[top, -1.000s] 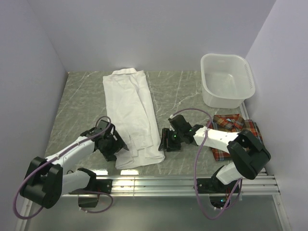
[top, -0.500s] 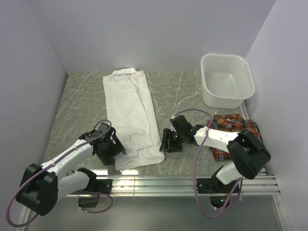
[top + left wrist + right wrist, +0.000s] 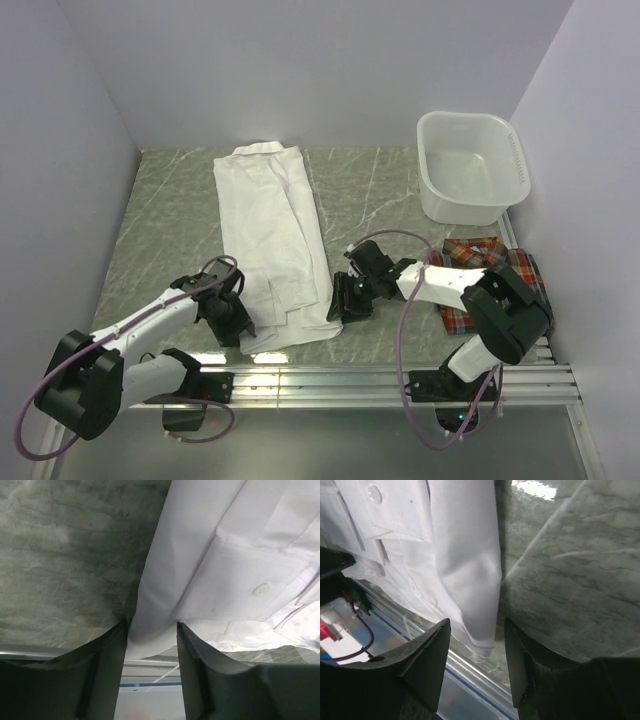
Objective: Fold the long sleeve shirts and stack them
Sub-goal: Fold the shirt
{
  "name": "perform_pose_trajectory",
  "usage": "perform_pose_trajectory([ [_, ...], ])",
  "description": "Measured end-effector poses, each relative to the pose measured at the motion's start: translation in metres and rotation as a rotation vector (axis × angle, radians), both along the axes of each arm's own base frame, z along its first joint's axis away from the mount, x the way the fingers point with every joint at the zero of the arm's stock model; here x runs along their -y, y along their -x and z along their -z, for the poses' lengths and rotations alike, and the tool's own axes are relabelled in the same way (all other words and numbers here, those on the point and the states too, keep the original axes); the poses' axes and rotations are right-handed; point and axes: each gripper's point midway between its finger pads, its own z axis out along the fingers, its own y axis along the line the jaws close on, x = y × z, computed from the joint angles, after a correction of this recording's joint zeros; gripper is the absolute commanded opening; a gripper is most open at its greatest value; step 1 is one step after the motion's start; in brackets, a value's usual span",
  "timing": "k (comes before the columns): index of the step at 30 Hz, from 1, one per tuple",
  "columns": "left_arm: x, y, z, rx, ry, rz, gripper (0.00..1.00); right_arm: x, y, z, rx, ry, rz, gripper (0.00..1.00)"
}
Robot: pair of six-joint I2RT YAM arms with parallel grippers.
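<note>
The left claw (image 3: 151,626) is closing on a near corner of the plain white collared cloth shirt (image 3: 268,225), which stretches away ahead of it. The right claw (image 3: 475,625) stands spread astride the other near corner. A red, orange and dark plaid cloth shirt (image 3: 490,268) lies behind that claw.

From above, the fingertips of the left pincer (image 3: 237,327) were lost under its own dark body at the near corner of the white shirt (image 3: 270,230). The right pincer (image 3: 342,306) covered the shirt's other near corner. My right arm (image 3: 452,285) lay across the plaid shirt (image 3: 482,254) and hid a band of it. In the left wrist view the cloth filled the gap between the fingers (image 3: 107,655), but I could not tell whether it was truly pinched. The shirt ran off the right edge. Past the worktop's (image 3: 60,555) near edge, everything was blurred.
</note>
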Motion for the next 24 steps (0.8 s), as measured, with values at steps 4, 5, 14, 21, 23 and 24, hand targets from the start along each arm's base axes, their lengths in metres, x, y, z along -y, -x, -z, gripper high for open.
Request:
perform_pose_trajectory([
  [4, 0.000, 0.003, 0.001, -0.013, -0.001, 0.007, 0.42, -0.008, 0.004, 0.000, -0.020, -0.020, -0.029, 0.51],
  [5, 0.000, 0.003, 0.001, -0.015, -0.001, 0.008, 0.35, -0.009, 0.006, 0.001, -0.023, -0.022, -0.034, 0.48],
  [14, 0.005, 0.011, 0.000, -0.033, 0.028, 0.023, 0.01, -0.003, 0.010, 0.010, -0.033, 0.017, -0.055, 0.00],
  [21, 0.010, 0.013, -0.012, -0.026, 0.061, 0.032, 0.00, 0.004, 0.013, 0.010, -0.030, 0.048, -0.064, 0.00],
  [23, 0.012, 0.008, -0.024, -0.006, 0.069, 0.033, 0.01, 0.007, 0.013, 0.005, -0.023, 0.062, -0.066, 0.00],
  [24, 0.014, 0.004, -0.031, 0.013, 0.076, 0.033, 0.00, 0.007, 0.012, 0.000, -0.014, 0.065, -0.067, 0.00],
])
